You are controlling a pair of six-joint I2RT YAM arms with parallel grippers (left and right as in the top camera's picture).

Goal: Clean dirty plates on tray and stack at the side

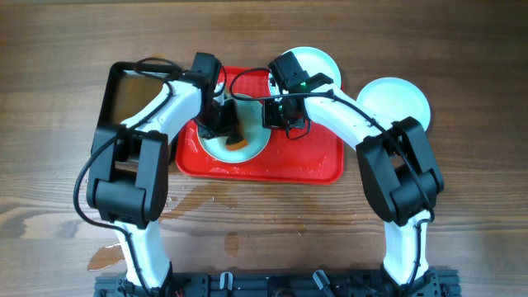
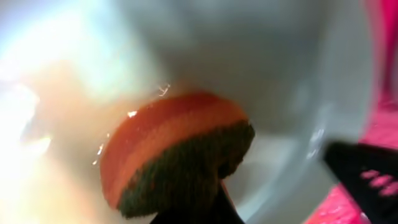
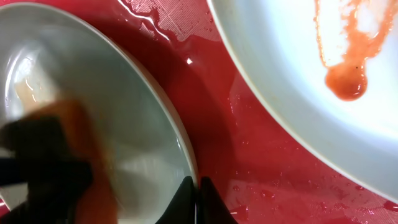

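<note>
A pale plate (image 1: pixel 247 148) lies on the red tray (image 1: pixel 318 161). My left gripper (image 1: pixel 229 132) is shut on an orange sponge (image 2: pixel 171 155) with a dark green scrub side and presses it onto this plate (image 2: pixel 267 68). My right gripper (image 3: pixel 198 199) is shut on that plate's rim (image 3: pixel 134 118) and holds it. A second plate (image 3: pixel 298 81) with an orange-brown sauce smear (image 3: pixel 345 81) sits at the tray's far right corner (image 1: pixel 318 62). A third plate (image 1: pixel 396 103) rests on the table to the right of the tray.
A black tray (image 1: pixel 132 95) of brownish water stands left of the red tray. Water lies on the red tray (image 3: pixel 249 168) and is spilled on the wooden table (image 1: pixel 206 198) in front of it.
</note>
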